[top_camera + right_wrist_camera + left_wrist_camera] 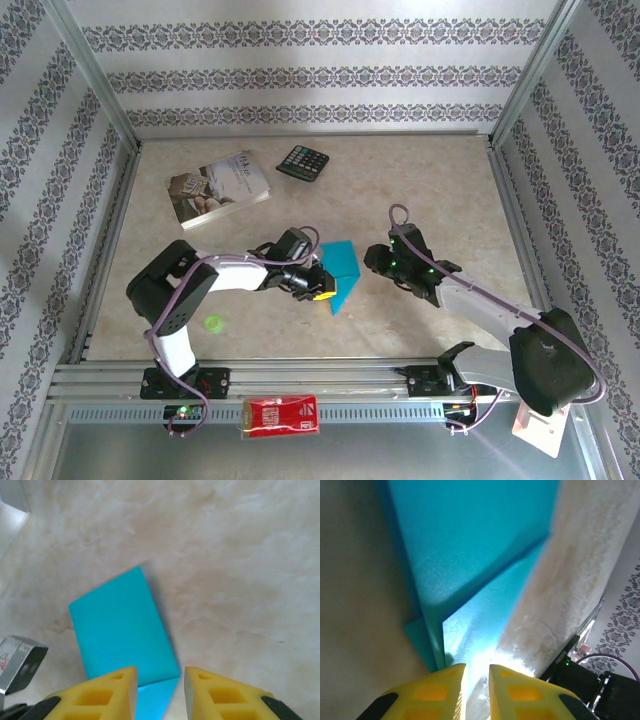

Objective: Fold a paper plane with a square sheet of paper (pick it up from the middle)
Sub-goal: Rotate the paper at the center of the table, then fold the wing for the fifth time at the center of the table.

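The left end effector (477, 669), its yellow fingers drawn to a narrow slit, sits low at the left edge of a thin, matte turquoise-blue square sheet of paper (480, 540), already creased into overlapping layers; whether the fingers pinch a layer or merely rest beside it cannot be told from the wrist view. The right end effector (160, 672) hovers released, fingers parted and nothing between them, above an edge of the sheet where one flap lies over a lower layer. Seen from above, the sheet (342, 268) lies near the middle of the pale marbled surface (440, 190), tapering to a point toward the arms, with the left end effector (318, 285) at its left side and the right end effector (378, 260) just beside its right. A pale printed book (218, 188) and a black calculator (303, 162) lie well apart at the far side, and a red packet (281, 415) rests on the near rail. The plane looks only partly made, with more folds to come. The risk from here is that the light sheet slides or springs open: if the left fingers shift while the right side is unheld, the layers could skew and the next crease land off the centre line, and a descent onto the flap's edge could buckle the thin paper
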